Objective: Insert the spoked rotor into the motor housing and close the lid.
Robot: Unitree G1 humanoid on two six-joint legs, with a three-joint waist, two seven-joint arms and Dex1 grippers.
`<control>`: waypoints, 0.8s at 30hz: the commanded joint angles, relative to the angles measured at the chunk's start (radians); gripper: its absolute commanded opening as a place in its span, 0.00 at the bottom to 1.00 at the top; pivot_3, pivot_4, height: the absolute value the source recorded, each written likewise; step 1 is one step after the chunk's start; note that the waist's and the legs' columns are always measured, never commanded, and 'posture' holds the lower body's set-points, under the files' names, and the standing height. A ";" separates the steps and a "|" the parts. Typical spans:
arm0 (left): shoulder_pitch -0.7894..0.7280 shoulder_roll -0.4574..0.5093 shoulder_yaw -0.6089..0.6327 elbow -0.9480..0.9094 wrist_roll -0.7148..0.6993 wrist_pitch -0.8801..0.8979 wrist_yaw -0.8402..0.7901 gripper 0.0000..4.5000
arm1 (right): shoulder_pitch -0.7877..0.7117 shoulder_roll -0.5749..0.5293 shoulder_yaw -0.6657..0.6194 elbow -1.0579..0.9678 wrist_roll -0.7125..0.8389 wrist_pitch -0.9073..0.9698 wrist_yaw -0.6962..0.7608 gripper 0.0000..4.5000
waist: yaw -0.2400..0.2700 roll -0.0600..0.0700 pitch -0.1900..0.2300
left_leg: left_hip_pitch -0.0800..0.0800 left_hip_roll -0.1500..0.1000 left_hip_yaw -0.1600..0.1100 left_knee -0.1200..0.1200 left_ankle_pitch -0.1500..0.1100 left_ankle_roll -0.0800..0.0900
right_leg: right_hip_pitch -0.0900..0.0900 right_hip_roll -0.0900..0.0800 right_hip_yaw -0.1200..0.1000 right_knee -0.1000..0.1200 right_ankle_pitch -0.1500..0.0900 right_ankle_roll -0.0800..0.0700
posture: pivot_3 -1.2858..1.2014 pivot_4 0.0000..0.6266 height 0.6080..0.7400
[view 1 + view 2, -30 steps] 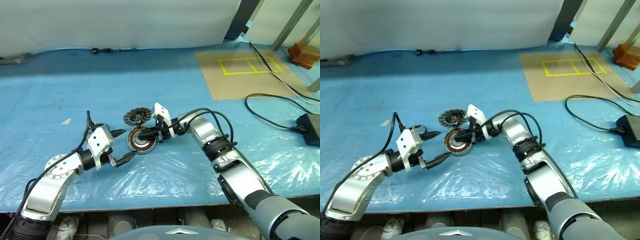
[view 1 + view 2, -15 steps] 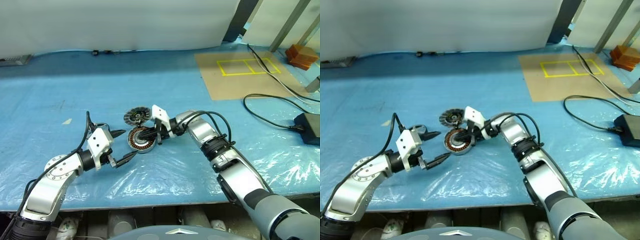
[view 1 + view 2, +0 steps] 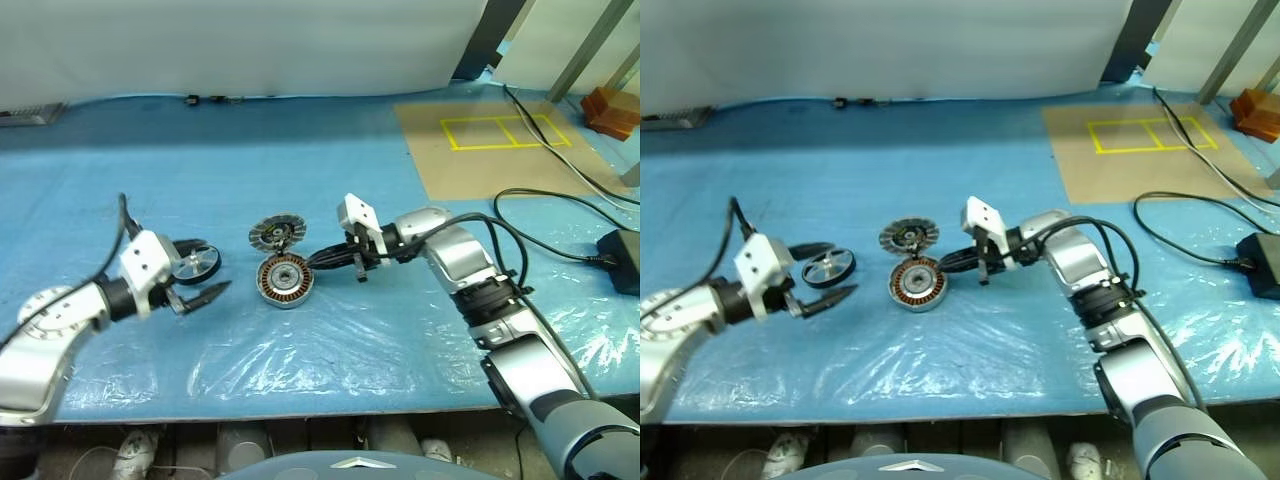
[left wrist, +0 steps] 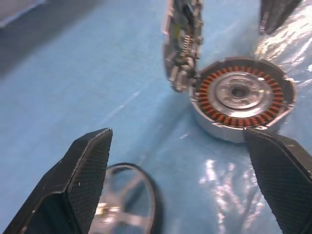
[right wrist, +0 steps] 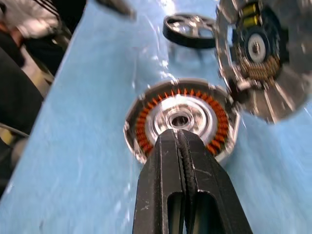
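Two black fingers of the left gripper are spread apart above the small dark spoked rotor. To the right lies the round grey copper-wound motor housing, the finned silver lid leaning behind it. Further right, the right gripper is clenched, empty.

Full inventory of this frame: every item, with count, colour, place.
Grey metal motor housing with copper windings: 1, table centre.
Silver finned lid: 1, tilted up, hinged at the housing's far edge.
Dark-and-silver spoked rotor: 1, flat on the sheet, left of housing.
Blue plastic sheet: 1, covers table.
Brown board with yellow tape: 1, far right.
Black cables: far right.
Left gripper: open, above the rotor.
Right gripper: shut, right of housing.
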 commanded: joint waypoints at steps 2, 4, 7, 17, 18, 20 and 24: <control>-0.149 0.111 0.008 0.098 -0.027 0.089 -0.074 1.00 | 0.049 -0.048 -0.011 -0.096 0.016 0.018 -0.009 0.00 | -0.002 0.000 0.000 | 0.001 0.000 0.000 0.001 0.000 0.000 | 0.000 0.000 0.001 0.001 0.000 0.000 | 0.52 0.24 1.00; -0.245 0.154 -0.052 0.190 0.002 0.106 -0.130 1.00 | 0.082 -0.064 -0.007 -0.125 0.019 0.030 -0.016 0.00 | -0.003 -0.001 0.000 | 0.000 0.000 0.000 0.002 0.000 0.000 | 0.000 0.000 0.001 0.001 0.000 0.000 | 0.52 0.24 1.00; -0.362 0.193 -0.154 0.318 0.072 0.081 -0.209 1.00 | 0.102 -0.058 -0.012 -0.136 0.021 0.050 -0.049 0.00 | -0.005 0.000 0.000 | 0.001 -0.001 0.000 0.002 0.000 0.000 | 0.000 0.000 0.001 0.002 0.000 0.000 | 0.52 0.24 1.00; -0.667 0.171 -0.448 0.662 0.316 -0.044 -0.430 1.00 | 0.179 -0.069 -0.034 -0.195 0.021 0.094 -0.159 0.00 | 0.007 -0.001 0.000 | -0.001 -0.001 0.000 0.002 0.000 -0.001 | 0.000 0.000 0.001 0.001 0.002 0.003 | 0.52 0.24 1.00; -0.681 0.161 -0.457 0.689 0.331 -0.074 -0.435 1.00 | 0.185 -0.072 -0.033 -0.201 0.022 0.095 -0.166 0.00 | 0.009 -0.001 0.000 | -0.001 -0.001 0.000 0.002 0.000 -0.001 | 0.000 0.000 0.001 0.001 0.002 0.003 | 0.52 0.24 1.00; -0.705 0.148 -0.471 0.743 0.369 -0.159 -0.435 1.00 | 0.198 -0.077 -0.035 -0.215 0.029 0.101 -0.176 0.00 | 0.013 -0.001 0.000 | -0.001 -0.001 0.000 0.002 0.000 -0.001 | 0.000 0.000 0.001 0.002 0.002 0.003 | 0.52 0.24 1.00; -0.734 0.137 -0.488 0.806 0.416 -0.269 -0.459 1.00 | 0.216 -0.083 -0.033 -0.228 0.027 0.105 -0.201 0.00 | 0.015 -0.001 0.000 | -0.001 -0.001 -0.001 0.002 0.000 -0.001 | 0.000 0.000 0.001 0.002 0.002 0.003 | 0.52 0.24 1.00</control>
